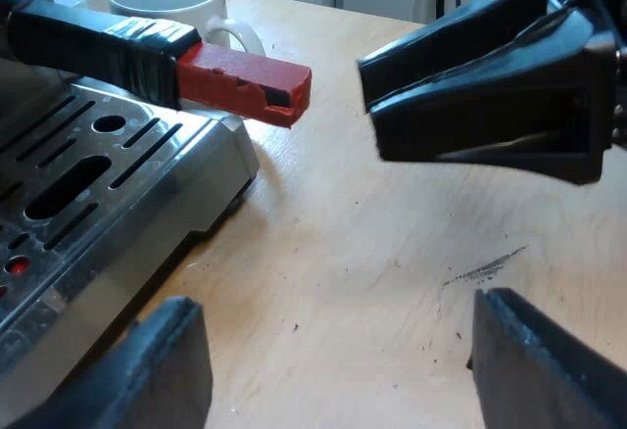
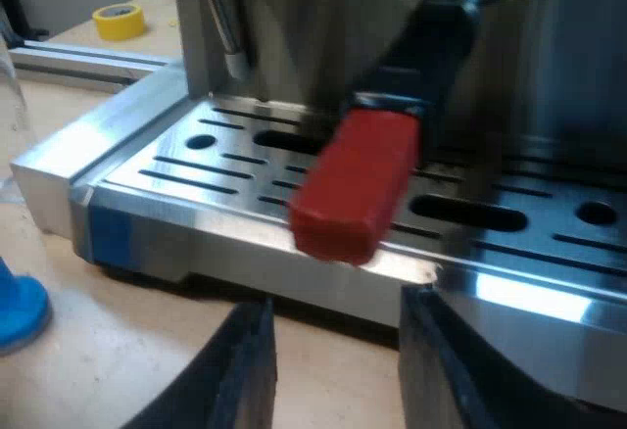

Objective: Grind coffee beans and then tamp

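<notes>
The right gripper (image 2: 338, 375), jaws spread, faces the red handle end (image 2: 358, 184) at its twelve o'clock; the left gripper (image 1: 333, 370), jaws spread too, hovers over the table (image 1: 372, 253).

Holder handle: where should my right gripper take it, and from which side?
Take the red end, coming straight at its tip, end-on, one finger on each flat side. The handle juts out above the drip tray with free space around its squared block, and the right gripper sits open, facing it.
</notes>
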`<move>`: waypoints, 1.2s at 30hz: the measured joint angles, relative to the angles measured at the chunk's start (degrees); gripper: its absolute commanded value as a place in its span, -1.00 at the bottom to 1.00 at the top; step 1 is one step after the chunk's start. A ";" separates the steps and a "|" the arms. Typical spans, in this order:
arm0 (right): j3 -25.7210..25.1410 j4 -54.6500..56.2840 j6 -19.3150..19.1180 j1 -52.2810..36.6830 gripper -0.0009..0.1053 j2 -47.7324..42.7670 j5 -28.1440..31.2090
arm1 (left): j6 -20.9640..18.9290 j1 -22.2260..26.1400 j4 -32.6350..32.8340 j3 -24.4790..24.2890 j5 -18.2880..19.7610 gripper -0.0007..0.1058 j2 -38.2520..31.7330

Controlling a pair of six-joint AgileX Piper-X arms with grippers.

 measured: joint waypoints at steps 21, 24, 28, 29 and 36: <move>-5.80 -1.52 3.53 0.00 -0.56 10.51 12.24 | 0.00 0.00 0.00 0.00 0.00 0.15 0.00; -5.80 -1.52 3.53 0.00 -0.56 10.51 12.24 | 0.00 0.00 0.00 0.00 0.00 0.15 0.00; -5.80 -1.52 3.53 -0.21 -0.56 10.51 11.93 | 0.00 0.00 0.00 0.00 0.00 0.15 0.00; -5.97 -1.52 3.53 -0.44 -0.56 10.51 11.78 | 0.00 0.00 0.00 0.00 0.00 0.15 0.00; -7.56 -1.38 3.20 -3.39 -0.56 10.82 6.72 | 0.00 0.00 0.00 0.00 0.00 0.15 0.00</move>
